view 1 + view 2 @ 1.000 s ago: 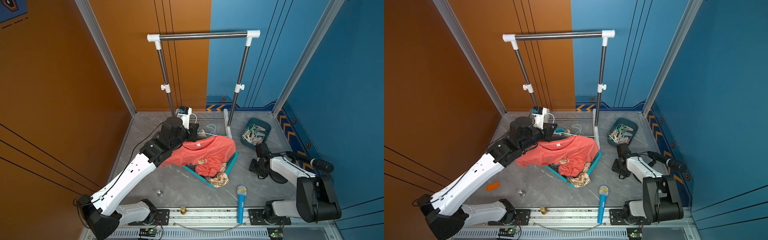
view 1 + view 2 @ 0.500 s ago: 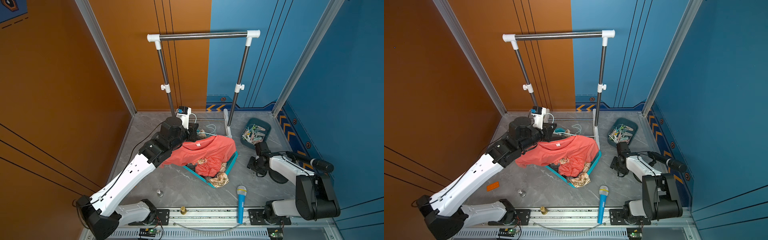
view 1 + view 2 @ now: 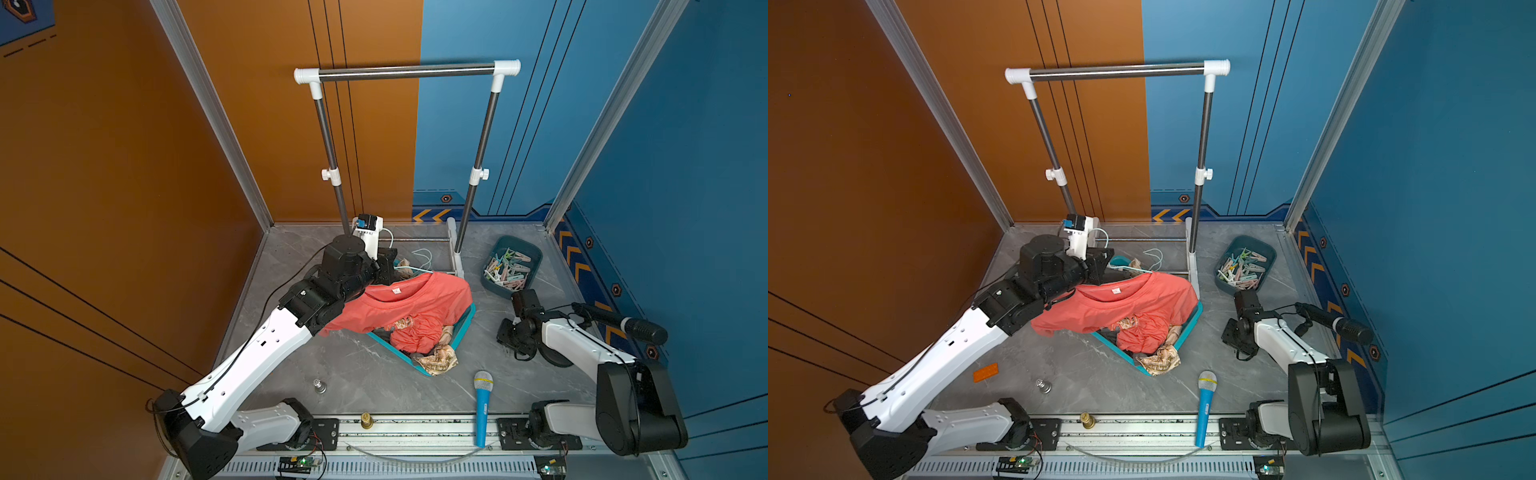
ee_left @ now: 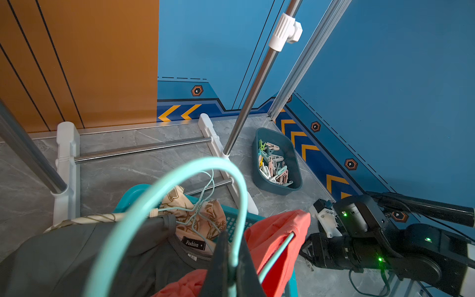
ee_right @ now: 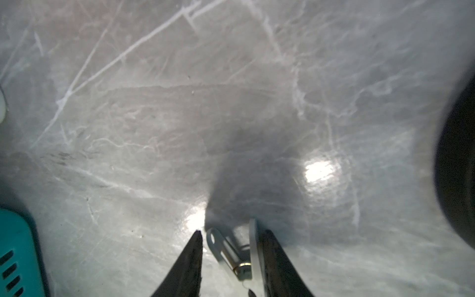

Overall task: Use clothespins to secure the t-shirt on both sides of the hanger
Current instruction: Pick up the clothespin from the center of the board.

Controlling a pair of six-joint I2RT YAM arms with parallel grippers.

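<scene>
Only in the right wrist view is a white plastic clothespin (image 5: 218,244) with a metal spring being seen between the narrowed jaws of the right gripper (image 5: 232,232), low over the veined grey desk (image 5: 154,115); whether it is pinched cannot be told. In the left wrist view the left gripper (image 4: 232,240) is being shown clamped on the thin mint hanger (image 4: 205,163). In both top views the coral t-shirt (image 3: 419,303) is hanging from the held hanger, draped over the teal basket, pastel clothespins (image 3: 509,270) heaped in a rounded tub (image 3: 534,249) near the far right corner.

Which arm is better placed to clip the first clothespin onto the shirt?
Right. The right gripper has a white clothespin between its fingers, while the left gripper is shut on the hanger.
</scene>
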